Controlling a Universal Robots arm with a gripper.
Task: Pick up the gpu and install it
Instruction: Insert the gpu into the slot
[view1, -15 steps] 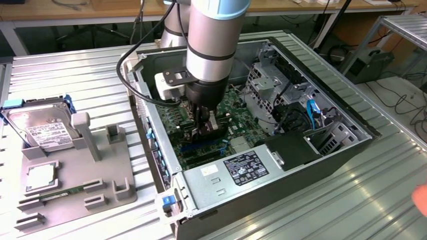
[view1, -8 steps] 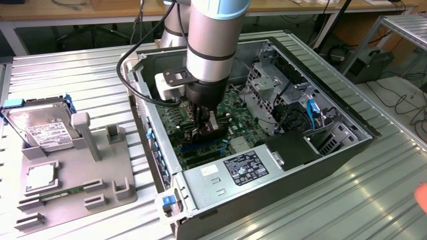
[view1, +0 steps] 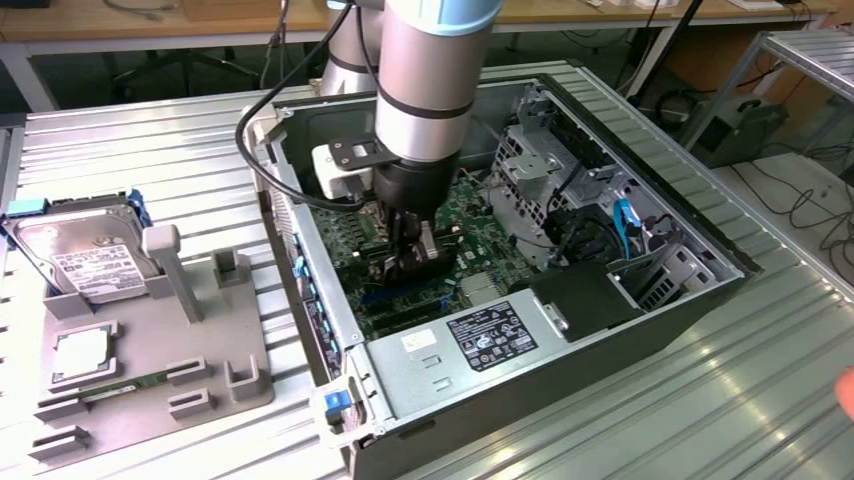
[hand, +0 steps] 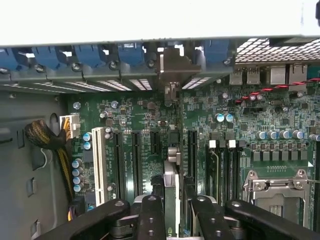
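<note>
At the centre of the exterior view, your gripper (view1: 411, 252) stood inside the open computer case (view1: 694, 225), low over the green motherboard (view1: 467, 215). Its fingers (hand: 150, 212) were clenched on the gpu (hand: 170, 192), which you held on edge between them. At the lower middle of the wrist view, the card stood over the expansion slots (hand: 136, 157), its bracket (hand: 172, 70) toward the rear wall.
</note>
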